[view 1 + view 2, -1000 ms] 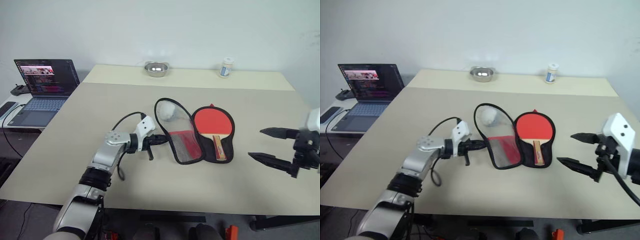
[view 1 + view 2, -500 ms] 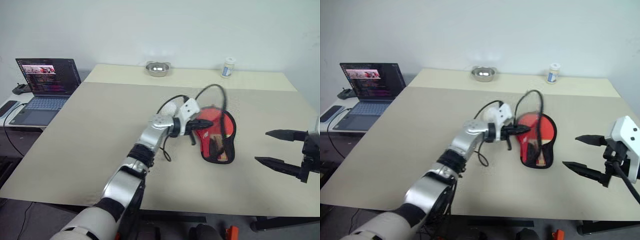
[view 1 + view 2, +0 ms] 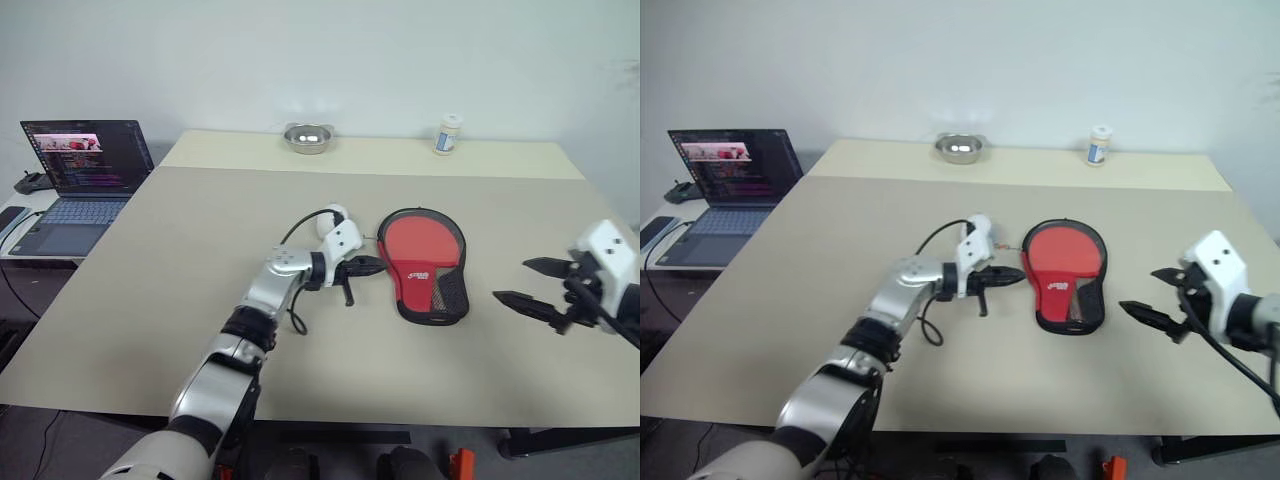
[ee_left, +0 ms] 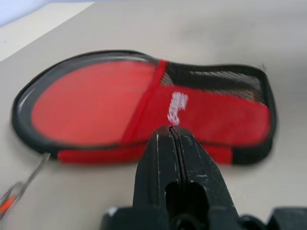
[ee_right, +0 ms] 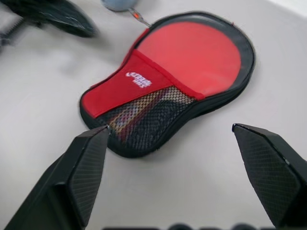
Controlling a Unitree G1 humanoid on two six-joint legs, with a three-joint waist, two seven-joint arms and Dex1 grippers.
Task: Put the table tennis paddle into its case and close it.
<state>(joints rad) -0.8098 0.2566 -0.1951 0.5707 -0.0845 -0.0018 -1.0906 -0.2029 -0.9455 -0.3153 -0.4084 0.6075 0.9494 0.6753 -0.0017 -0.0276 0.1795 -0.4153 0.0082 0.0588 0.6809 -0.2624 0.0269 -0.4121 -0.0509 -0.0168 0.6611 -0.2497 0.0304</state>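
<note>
The case [image 3: 420,265] lies folded shut on the table, red side and black mesh pocket [image 5: 144,112] facing up. The table tennis paddle is partly visible under the folded flap. My left gripper [image 3: 375,265] is shut and holds nothing. It points at the case's left edge, its tip [image 4: 170,132] just short of the red fabric [image 4: 144,100]. To the right of the case my right gripper [image 3: 510,280] hovers open, its fingers [image 5: 86,163] spread towards the handle end and apart from it. A zip pull [image 5: 136,16] lies by the round end.
A steel bowl [image 3: 308,137] and a small white bottle [image 3: 446,134] stand at the table's far edge. An open laptop [image 3: 80,170] sits on a side desk to the left. A pale ball [image 5: 117,4] rests near the case's round end.
The left gripper swung the flap over the paddle, so the case now lies folded shut, then drew back to the left. The right gripper came in closer to the case.
</note>
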